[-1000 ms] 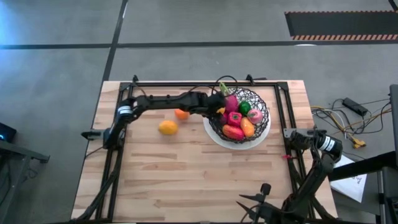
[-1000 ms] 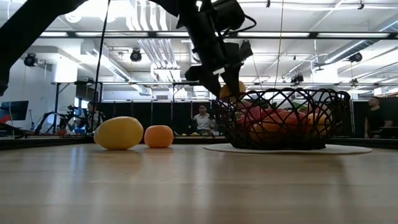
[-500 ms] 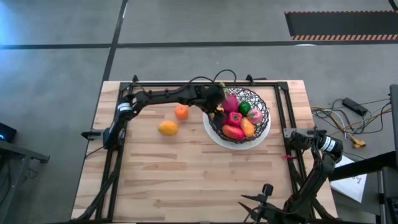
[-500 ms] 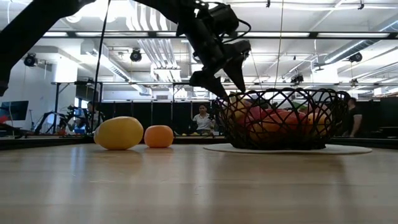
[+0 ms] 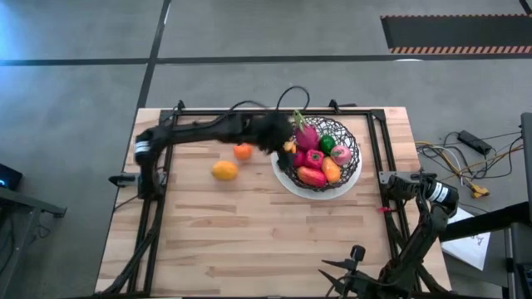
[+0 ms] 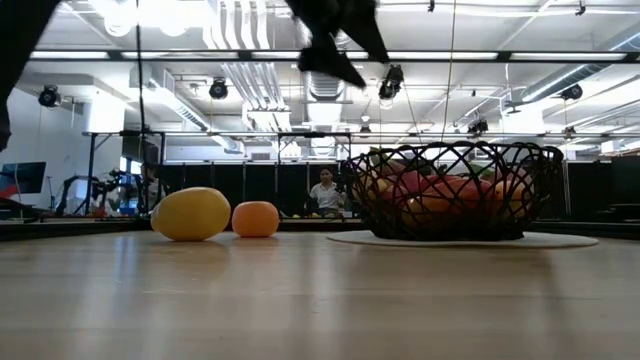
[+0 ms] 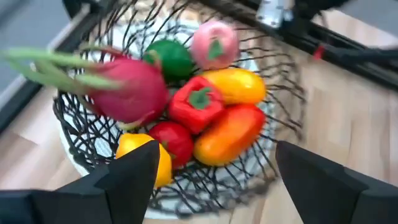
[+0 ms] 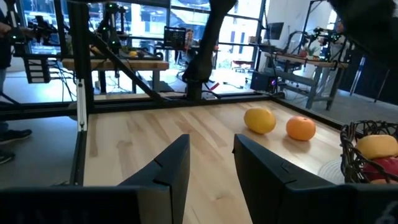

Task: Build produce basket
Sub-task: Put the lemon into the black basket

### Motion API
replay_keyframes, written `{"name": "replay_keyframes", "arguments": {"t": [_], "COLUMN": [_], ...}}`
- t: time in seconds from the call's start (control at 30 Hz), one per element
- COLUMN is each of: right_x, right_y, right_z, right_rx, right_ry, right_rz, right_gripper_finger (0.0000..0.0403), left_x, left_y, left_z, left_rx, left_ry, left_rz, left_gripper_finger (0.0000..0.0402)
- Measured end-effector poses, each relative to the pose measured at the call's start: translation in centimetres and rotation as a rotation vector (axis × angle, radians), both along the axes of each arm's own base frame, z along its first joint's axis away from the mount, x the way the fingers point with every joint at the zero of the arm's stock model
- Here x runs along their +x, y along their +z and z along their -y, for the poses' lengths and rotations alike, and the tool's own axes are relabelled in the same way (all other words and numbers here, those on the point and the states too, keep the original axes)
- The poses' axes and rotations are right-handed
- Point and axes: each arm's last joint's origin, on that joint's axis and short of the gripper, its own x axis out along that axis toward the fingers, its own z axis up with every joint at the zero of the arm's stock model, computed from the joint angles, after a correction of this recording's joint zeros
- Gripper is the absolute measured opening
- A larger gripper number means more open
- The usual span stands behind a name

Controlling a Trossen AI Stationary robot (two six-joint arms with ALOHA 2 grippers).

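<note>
Produce is split in two lots: most pieces sit piled in the basket (image 5: 356,162), toward the far right part of the wooden table (image 5: 249,241), and two pieces lie outside it on the wood. The orange fruit (image 5: 242,151) lies just beside the basket's left rim, and the yellow fruit (image 5: 224,170) lies near it, a bit farther left and closer to the front. The left gripper (image 5: 278,137) hangs in the air above the basket's left rim, with its fingers spread wide and nothing between them. From that gripper, the orange fruit lies just to the left and down on the table, and the yellow fruit lies beyond it the same way. I think one of these two is the next piece to fetch. The orange one is round, so it has no long side. The yellow one looks a little longer from left to right. The left arm is much nearer to both. The right gripper (image 8: 208,171) waits well above the table's near right corner, well apart from the fruit, fingers a little apart and empty. The table top is pale wood, flat and smooth. Behind it is a big bright room with desks, and a person (image 6: 324,190) sits far back.
</note>
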Motion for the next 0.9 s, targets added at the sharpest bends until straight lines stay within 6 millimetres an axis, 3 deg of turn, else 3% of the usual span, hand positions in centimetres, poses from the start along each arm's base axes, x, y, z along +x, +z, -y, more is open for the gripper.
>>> {"name": "replay_keyframes", "arguments": {"t": [0.1, 0.2, 0.33, 0.47, 0.57, 0.7, 0.8, 0.9], "right_x": [0.0, 0.0, 0.0, 0.0, 0.0, 0.3, 0.9, 1.7], "right_y": [0.0, 0.0, -0.1, -0.2, -0.3, -0.3, -0.3, -0.3], "right_z": [0.0, 0.0, 0.1, 0.1, 0.2, 0.4, 0.8, 1.2], "right_rx": [0.007, 0.013, 0.024, 0.049, 0.054, 0.053, 0.052, 0.045], "right_ry": [0.0, 0.0, 0.003, 0.003, 0.002, -0.01, -0.028, -0.051], "right_rz": [0.003, 0.004, 0.004, 0.013, 0.015, 0.016, 0.016, 0.013], "right_gripper_finger": [0.0116, 0.0116, 0.0116, 0.0116, 0.0116, 0.0116, 0.0116, 0.0116], "left_x": [-2.4, -5.3, -10.3, -15.7, -19.3, -22.7, -23.9, -24.1], "left_y": [1.4, 1.1, -1.1, -4.5, -7.8, -11.1, -12.3, -12.7], "left_z": [4.2, 8.9, 14.0, 17.0, 17.8, 16.6, 14.8, 13.1], "left_rx": [0.126, 0.287, 0.433, 0.43, 0.354, 0.292, 0.297, 0.337], "left_ry": [-0.039, -0.033, 0.005, 0.048, 0.07, 0.142, 0.186, 0.117], "left_rz": [-0.031, -0.082, -0.11, -0.084, -0.088, -0.101, -0.115, -0.161], "left_gripper_finger": [0.0305, 0.0305, 0.0305, 0.0305, 0.0305, 0.0305, 0.0305, 0.0305]}}
